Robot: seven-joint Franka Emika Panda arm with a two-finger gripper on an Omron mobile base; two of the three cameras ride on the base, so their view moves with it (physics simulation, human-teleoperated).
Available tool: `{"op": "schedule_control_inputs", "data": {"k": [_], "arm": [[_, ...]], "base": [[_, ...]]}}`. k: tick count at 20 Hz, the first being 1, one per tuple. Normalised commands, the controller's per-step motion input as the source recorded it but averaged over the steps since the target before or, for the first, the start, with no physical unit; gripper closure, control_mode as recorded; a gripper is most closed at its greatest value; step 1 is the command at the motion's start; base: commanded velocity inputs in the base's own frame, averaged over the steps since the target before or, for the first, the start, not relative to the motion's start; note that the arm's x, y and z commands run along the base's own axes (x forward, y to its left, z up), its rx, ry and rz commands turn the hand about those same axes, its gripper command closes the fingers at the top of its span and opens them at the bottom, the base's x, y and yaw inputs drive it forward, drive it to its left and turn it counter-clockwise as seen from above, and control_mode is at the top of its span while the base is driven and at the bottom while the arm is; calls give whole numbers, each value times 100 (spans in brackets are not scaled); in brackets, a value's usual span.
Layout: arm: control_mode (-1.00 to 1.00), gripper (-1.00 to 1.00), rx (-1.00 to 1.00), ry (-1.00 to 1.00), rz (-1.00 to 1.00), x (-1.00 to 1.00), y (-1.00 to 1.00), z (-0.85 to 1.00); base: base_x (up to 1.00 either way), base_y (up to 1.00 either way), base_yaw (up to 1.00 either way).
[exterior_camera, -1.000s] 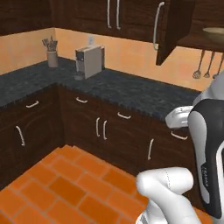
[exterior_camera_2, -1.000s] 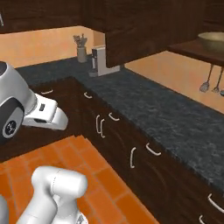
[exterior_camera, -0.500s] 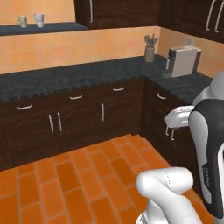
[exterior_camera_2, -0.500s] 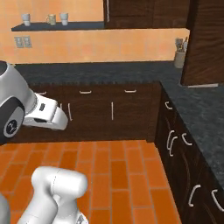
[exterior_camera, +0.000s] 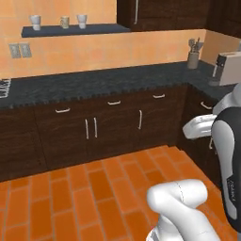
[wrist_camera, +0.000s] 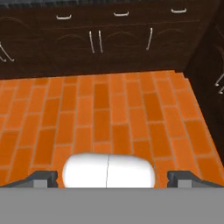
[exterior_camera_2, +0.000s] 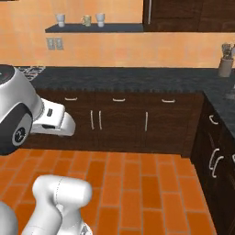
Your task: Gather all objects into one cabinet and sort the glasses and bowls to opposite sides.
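Facing 3 cups (exterior_camera: 60, 21) on wall shelf (exterior_camera: 75, 31) w/ claw (wrist_camera: 107, 177) wide apart, empty, aimed at floor (wrist_camera: 109, 113). Risk: high reach knocks cups off narrow shelf.

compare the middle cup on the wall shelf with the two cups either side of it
The middle cup is cream-tan, while the left cup and right cup are pale grey-white. The middle cup looks slightly shorter and straighter-sided; the outer cups flare wider at the rim. All three stand upright, apart from one another, in a row on the dark wall shelf. Finer surface detail is too small to tell.
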Motion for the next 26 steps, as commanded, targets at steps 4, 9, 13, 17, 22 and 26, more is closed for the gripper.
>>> {"op": "schedule_control_inputs", "data": {"k": [4,9,13,17,22,26], "arm": [[100,-100,0,0,0,0,0,0],[100,-100,0,0,0,0,0,0],[100,-100,0,0,0,0,0,0],[100,-100,0,0,0,0,0,0],[100,-100,0,0,0,0,0,0],[100,-100,0,0,0,0,0,0]], "base": [[64,97,7],[87,85,6],[74,11,1],[79,-26,0],[100,-4,0],[97,17,0]]}}
